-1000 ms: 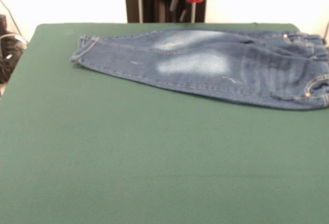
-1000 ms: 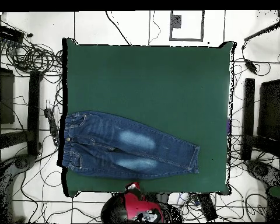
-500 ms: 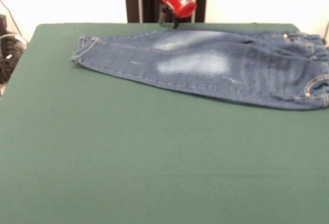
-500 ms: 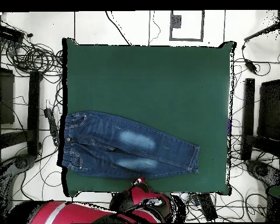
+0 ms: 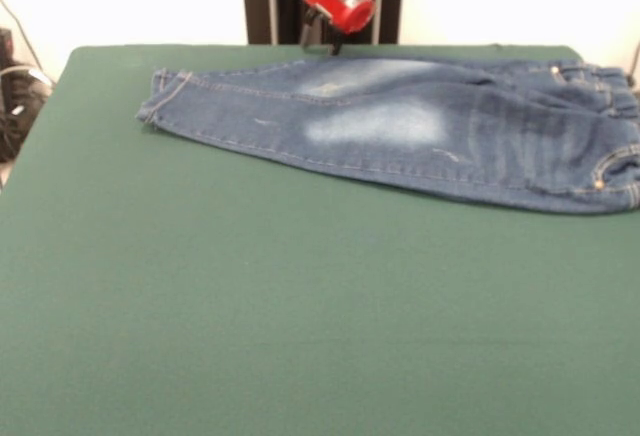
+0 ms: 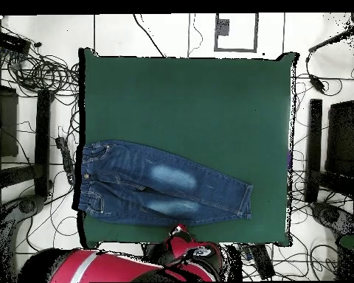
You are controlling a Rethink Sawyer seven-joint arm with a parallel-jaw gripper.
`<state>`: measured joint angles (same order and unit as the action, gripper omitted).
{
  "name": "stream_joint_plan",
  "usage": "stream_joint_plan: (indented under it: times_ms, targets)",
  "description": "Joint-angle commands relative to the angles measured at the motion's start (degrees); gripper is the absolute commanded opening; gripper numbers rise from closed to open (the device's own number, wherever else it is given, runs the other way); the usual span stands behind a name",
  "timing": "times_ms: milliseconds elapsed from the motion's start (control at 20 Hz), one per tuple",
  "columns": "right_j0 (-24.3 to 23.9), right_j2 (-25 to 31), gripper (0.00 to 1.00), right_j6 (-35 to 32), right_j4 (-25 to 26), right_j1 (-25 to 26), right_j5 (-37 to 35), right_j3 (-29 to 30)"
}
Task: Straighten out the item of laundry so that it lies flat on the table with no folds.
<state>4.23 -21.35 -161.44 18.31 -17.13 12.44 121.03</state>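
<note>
jeans (image 5: 400, 126) spread along table (image 5: 300, 306) robot-side edge, legs overlapping, gripper (image 5: 332, 46) above that edge, jaw state unclear

Even bright light, soft focus, faint shadows

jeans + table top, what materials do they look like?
Jeans: dark blue denim by the look, matte, with faded pale patches on the thighs and light contrast stitching along seams and hems.
Table: top looks like a plain dark green felt-like cloth, matte with no glare or visible grain; what lies under the covering cannot be told.
</note>
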Motion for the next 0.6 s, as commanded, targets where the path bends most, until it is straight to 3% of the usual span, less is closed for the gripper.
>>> stream_joint_plan:
  times_ms: [50,350,600]
  targets:
    - [-2.26,4.20,1.00,3.53,-1.16,3.76,-4.75,-14.96]
    - [-3.22,5.26,1.00,3.06,1.07,-0.04,-8.58,-13.01]
    - [-5.61,7.17,1.00,3.50,2.87,-6.68,-14.00,-8.29]
